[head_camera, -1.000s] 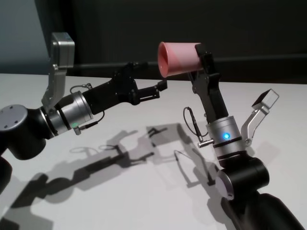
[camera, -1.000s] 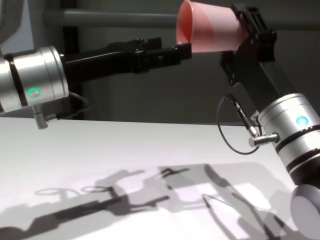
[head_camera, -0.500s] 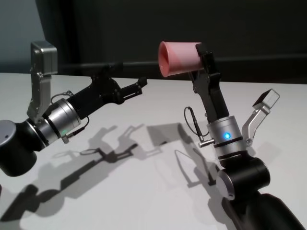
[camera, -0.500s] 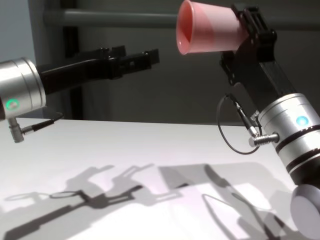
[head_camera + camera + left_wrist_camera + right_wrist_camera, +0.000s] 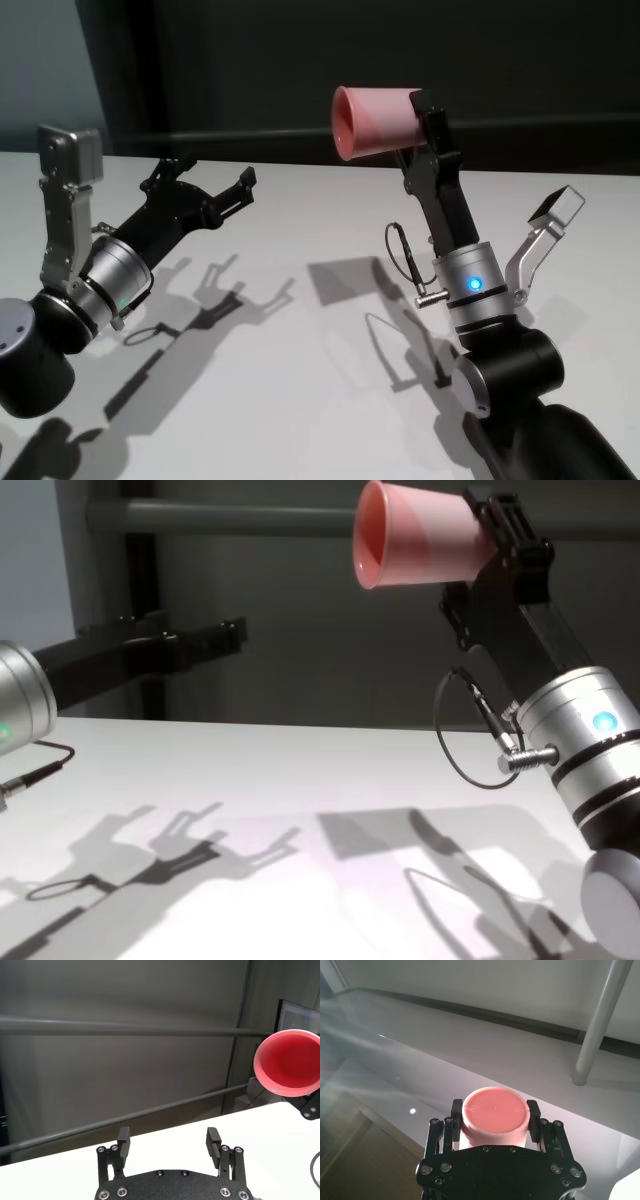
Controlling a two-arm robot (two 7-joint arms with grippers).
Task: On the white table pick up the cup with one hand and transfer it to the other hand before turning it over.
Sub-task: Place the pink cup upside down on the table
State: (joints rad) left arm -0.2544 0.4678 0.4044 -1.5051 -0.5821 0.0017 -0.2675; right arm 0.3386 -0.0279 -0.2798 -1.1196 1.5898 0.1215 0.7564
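My left tool (image 5: pixel 205 185) hangs empty at nine o'clock, jaws spread, clear of the cup (image 5: pixel 375 122); my right tool (image 5: pixel 425 120) clamps its base high over the counter (image 5: pixel 300 380); I'd roll that wrist slowly, squeeze unchanged

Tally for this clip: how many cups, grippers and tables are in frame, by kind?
cup: 1, held sideways in the air by the right gripper
Grippers: 2, counting the open, empty left gripper
white table: 1
Total: 4

Smooth pink plastic cup (image 5: pixel 375 122), matt white table (image 5: pixel 300 330), matt black jaws, brushed-metal wrist cuffs (image 5: pixel 470 290)
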